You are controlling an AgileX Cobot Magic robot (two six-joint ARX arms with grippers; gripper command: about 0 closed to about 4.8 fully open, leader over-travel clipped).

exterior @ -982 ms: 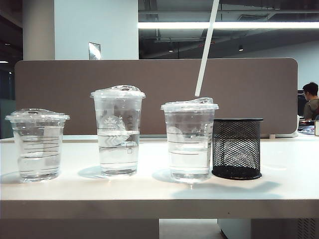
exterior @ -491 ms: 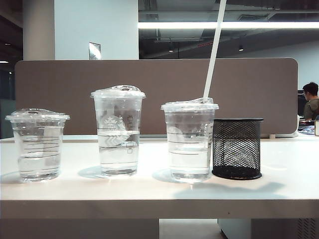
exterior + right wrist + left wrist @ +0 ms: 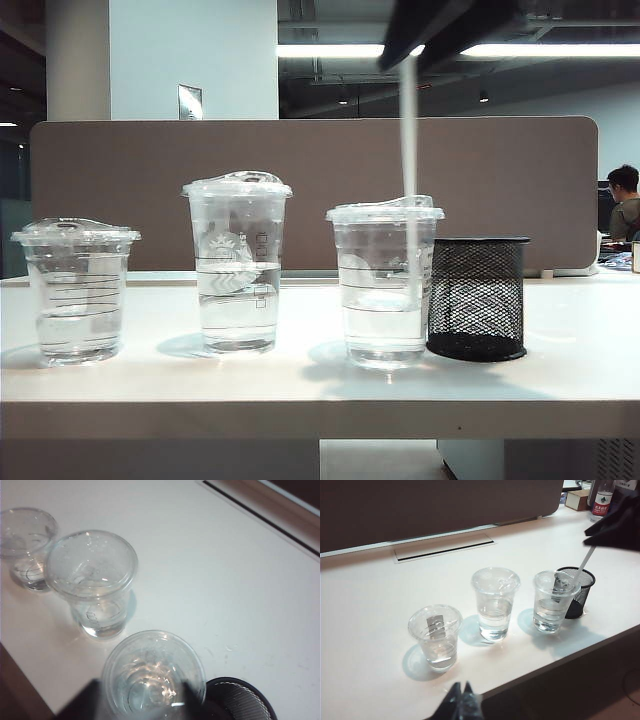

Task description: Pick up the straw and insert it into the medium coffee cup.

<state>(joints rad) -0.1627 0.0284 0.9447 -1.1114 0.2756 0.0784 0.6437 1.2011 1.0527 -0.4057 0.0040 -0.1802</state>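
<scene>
The straw [image 3: 409, 180] stands through the medium coffee cup [image 3: 385, 285] lid; above it the right pincer [image 3: 440, 35] looks released. Left pincer [image 3: 461, 705], well back, can't tell. Withdrawing carelessly could snag the straw and tip the cup.

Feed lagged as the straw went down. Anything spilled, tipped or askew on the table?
Nothing stands out. All three cups stand upright, no water on the table. The straw runs nearly upright through the medium cup's lid, right end effector just above it. Left end effector hangs clear.
</scene>
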